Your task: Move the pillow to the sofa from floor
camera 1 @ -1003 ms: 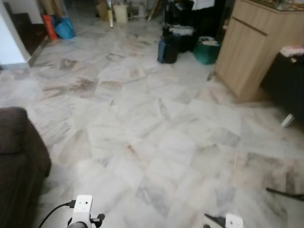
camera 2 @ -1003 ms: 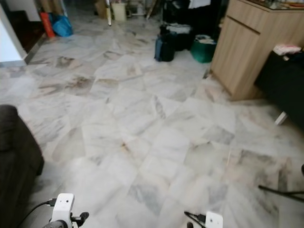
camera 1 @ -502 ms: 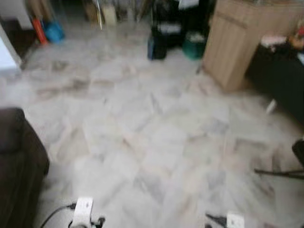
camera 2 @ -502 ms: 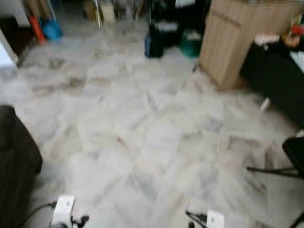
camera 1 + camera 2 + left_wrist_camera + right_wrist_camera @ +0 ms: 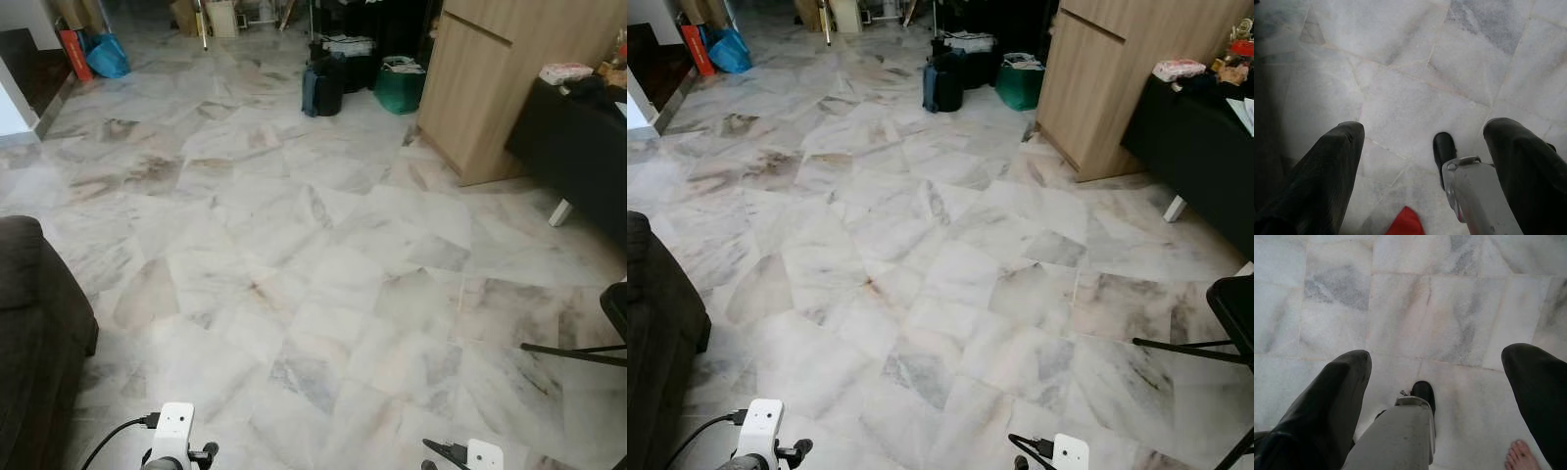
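Fingers (image 5: 1327, 171) apart over marble floor (image 5: 323, 245), view now panned right.

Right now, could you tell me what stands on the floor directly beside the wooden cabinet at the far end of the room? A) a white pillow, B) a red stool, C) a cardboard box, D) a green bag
D: a green bag sits on the marble floor just left of the wooden cabinet, with a dark bag further left.
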Tool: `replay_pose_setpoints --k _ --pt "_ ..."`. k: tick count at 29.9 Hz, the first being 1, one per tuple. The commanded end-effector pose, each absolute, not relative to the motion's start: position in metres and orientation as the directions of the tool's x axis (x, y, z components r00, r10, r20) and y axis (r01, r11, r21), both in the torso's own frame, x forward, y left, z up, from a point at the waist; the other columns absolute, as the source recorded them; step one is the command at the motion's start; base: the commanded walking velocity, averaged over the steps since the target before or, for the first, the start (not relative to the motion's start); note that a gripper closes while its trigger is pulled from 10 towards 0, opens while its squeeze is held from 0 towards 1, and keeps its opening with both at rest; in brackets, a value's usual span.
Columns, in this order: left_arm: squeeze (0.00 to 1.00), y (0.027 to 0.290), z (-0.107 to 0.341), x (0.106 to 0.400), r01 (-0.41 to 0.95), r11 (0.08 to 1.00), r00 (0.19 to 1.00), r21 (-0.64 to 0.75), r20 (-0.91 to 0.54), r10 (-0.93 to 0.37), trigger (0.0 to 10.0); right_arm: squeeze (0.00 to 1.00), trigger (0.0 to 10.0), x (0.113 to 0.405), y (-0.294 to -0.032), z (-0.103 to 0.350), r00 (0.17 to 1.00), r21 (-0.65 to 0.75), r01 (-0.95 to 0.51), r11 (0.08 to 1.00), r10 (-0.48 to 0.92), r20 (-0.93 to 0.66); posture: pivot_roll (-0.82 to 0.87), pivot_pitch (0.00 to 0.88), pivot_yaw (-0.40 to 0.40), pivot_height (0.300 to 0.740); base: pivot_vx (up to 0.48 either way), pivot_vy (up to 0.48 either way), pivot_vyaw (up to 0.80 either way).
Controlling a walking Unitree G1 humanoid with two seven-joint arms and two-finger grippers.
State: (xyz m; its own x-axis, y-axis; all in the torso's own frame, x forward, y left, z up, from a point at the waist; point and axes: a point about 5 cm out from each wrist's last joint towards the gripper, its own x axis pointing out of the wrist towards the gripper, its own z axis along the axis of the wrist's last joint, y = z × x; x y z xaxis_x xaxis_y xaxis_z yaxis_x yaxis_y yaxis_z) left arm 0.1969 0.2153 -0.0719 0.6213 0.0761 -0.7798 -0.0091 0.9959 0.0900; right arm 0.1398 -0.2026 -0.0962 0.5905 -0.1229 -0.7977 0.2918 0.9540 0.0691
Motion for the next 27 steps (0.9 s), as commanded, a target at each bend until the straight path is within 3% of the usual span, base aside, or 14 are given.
replay_pose_setpoints --k 1,14,27 --pt "0.00 0.2170 -0.0733 0.1941 -0.019 0.995 0.610 0.095 -0.787 0.087 10.0 0.00 10.0 0.1372 -0.2031 -0.0972 0.583 0.065 0.284 0.957 -0.118 -0.804 0.06 0.025 -0.004 0.740 0.000 0.000 0.00" --pt "0.00 0.2186 -0.0735 0.1931 -0.022 0.995 0.608 0.096 -0.789 0.089 10.0 0.00 10.0 0.1376 -0.2015 -0.0970 0.588 0.054 0.256 0.965 -0.111 -0.801 0.06 0.015 0.005 0.740 0.000 0.000 0.00" --pt "0.00 0.2208 -0.0727 0.1936 -0.009 0.995 0.611 0.103 -0.787 0.086 10.0 0.00 10.0 0.1379 -0.1992 -0.0975 0.580 0.028 0.231 0.973 -0.114 -0.807 0.05 0.000 0.019 0.740 0.000 0.000 0.73"
